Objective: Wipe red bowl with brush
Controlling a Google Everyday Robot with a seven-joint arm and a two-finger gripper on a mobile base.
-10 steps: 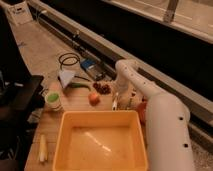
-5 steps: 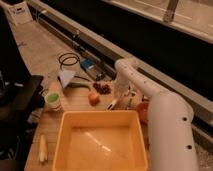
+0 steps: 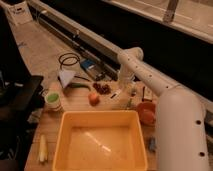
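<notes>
The red bowl (image 3: pixel 145 112) sits on the wooden table right of the yellow tub, its right side hidden by my white arm. My gripper (image 3: pixel 124 93) hangs down from the bent wrist, over the table just left of and behind the bowl. A slim white stick that looks like the brush (image 3: pixel 115 94) lies at the gripper's tip, left of the bowl. I cannot tell whether the gripper holds it.
A big yellow tub (image 3: pixel 60 145) fills the table's front. Behind it are an orange fruit (image 3: pixel 93 98), red grapes (image 3: pixel 102 88), a green cup (image 3: pixel 52 98) and a white paper cone (image 3: pixel 66 76). A pale cob (image 3: pixel 42 149) lies at the left edge. A black rail runs behind.
My arm has shifted slightly up and to the right. The things on the table have not moved.
</notes>
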